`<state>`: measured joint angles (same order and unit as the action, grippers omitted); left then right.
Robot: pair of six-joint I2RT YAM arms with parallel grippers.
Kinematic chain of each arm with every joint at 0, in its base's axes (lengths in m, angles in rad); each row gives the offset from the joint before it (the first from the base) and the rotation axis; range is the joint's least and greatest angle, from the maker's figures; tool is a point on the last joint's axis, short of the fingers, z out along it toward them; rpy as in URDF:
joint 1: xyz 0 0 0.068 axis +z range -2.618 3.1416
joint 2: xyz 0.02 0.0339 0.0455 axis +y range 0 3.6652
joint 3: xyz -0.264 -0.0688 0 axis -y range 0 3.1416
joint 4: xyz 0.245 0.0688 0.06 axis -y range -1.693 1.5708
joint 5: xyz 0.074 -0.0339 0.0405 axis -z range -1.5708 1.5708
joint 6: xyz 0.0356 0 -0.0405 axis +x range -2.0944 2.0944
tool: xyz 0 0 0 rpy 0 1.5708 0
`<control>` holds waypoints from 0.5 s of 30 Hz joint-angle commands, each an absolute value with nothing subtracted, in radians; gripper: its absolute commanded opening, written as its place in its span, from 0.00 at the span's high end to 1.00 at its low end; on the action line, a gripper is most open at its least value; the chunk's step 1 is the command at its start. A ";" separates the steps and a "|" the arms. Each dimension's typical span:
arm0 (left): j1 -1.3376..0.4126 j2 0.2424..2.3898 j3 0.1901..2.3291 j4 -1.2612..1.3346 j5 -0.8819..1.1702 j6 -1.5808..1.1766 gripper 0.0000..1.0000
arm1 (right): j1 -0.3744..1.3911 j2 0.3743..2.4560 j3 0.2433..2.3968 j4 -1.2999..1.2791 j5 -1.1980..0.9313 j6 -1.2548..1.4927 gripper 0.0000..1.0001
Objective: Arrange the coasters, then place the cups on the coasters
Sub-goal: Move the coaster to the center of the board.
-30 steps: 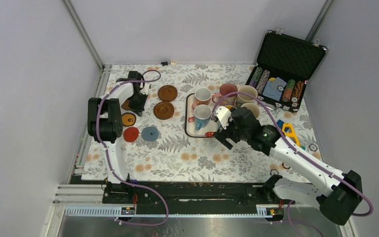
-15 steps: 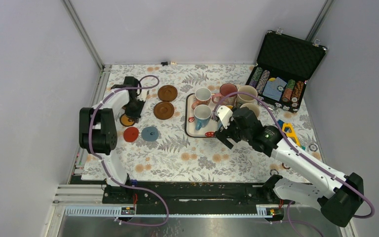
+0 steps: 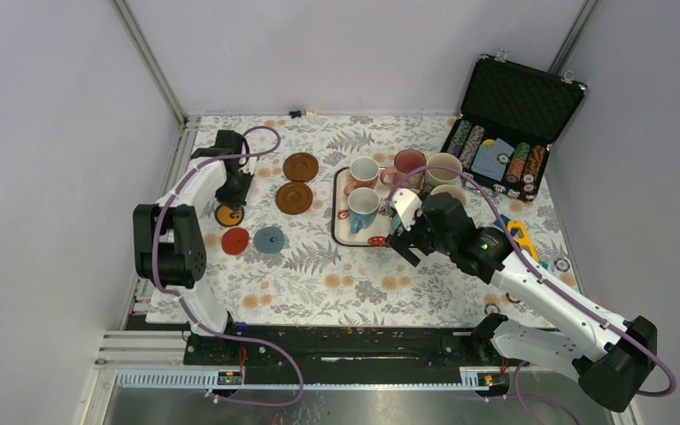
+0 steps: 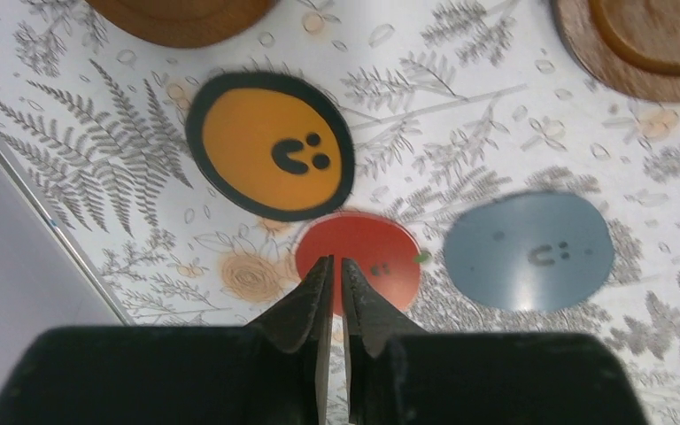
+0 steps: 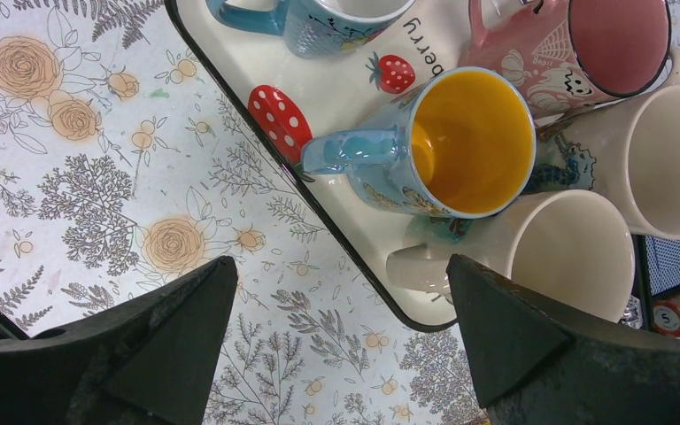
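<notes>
Seen from the left wrist, the black coaster with an orange centre (image 4: 270,146), the red coaster (image 4: 359,266) and the grey-blue coaster (image 4: 529,251) lie flat on the floral cloth. Brown coasters (image 4: 181,13) (image 4: 655,44) lie at the top edge. My left gripper (image 4: 335,263) hangs above them, shut and empty. From above it is at the far left (image 3: 233,190), beside two brown coasters (image 3: 300,166) (image 3: 294,197). The cups crowd the tray (image 5: 363,257): blue with yellow inside (image 5: 469,142), pink (image 5: 615,44), and two cream ones (image 5: 673,150) (image 5: 575,252). My right gripper (image 5: 341,266) is open over the tray's near corner.
An open black case of poker chips (image 3: 509,133) stands at the back right. A yellow and blue tool (image 3: 521,235) lies right of the tray (image 3: 341,208). A metal frame post and wall run along the cloth's left edge.
My left gripper has risen and drifted a little left over the coasters, its elbow swinging outward, with the jaws staying shut. The right arm has barely moved.
</notes>
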<state>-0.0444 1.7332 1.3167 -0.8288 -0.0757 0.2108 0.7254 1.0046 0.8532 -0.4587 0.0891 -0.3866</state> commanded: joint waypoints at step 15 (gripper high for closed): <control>-0.016 2.048 1.553 -0.799 -0.254 0.257 0.98 | 0.709 1.000 0.856 -0.436 0.096 -0.368 0.03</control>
